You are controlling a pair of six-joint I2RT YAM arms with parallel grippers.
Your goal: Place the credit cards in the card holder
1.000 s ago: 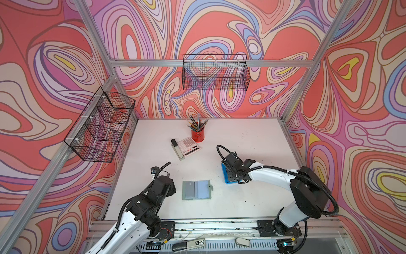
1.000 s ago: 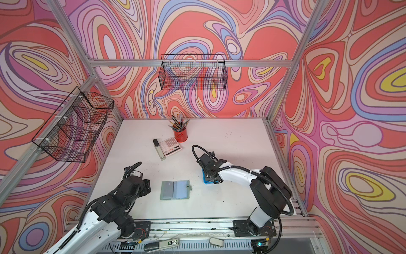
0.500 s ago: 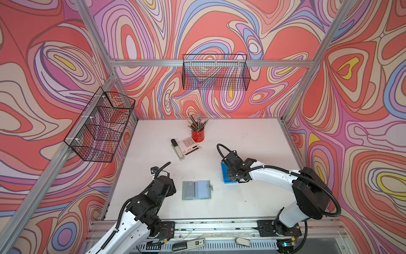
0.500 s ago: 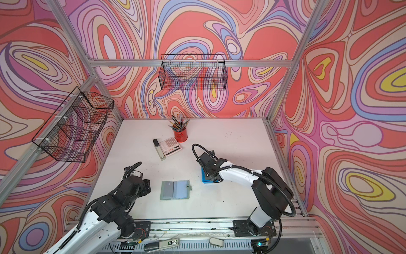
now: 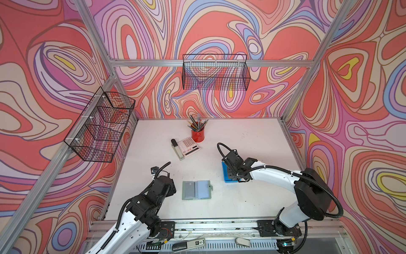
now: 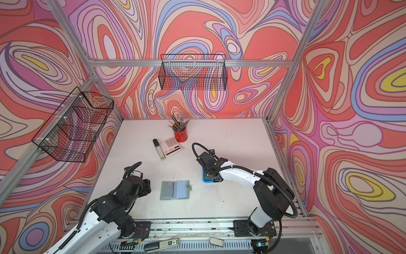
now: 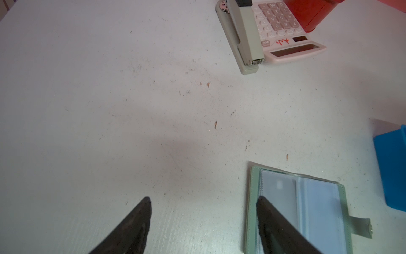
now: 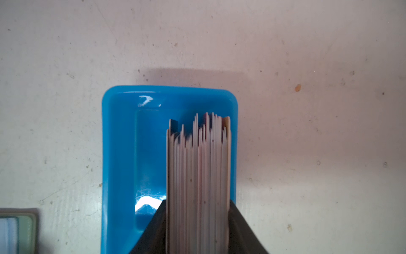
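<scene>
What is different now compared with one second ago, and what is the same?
Almost nothing moved visibly. The right gripper remains low over the blue tray, its jaws now against both sides of the stacked credit cards; the earlier views are too far to show them closing. The left gripper stays open and still, and the card holder lies open as before.

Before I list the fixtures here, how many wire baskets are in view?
2. One wire basket hangs on the back wall; the other basket, split into compartments, hangs on the left wall. None looks hidden.
</scene>
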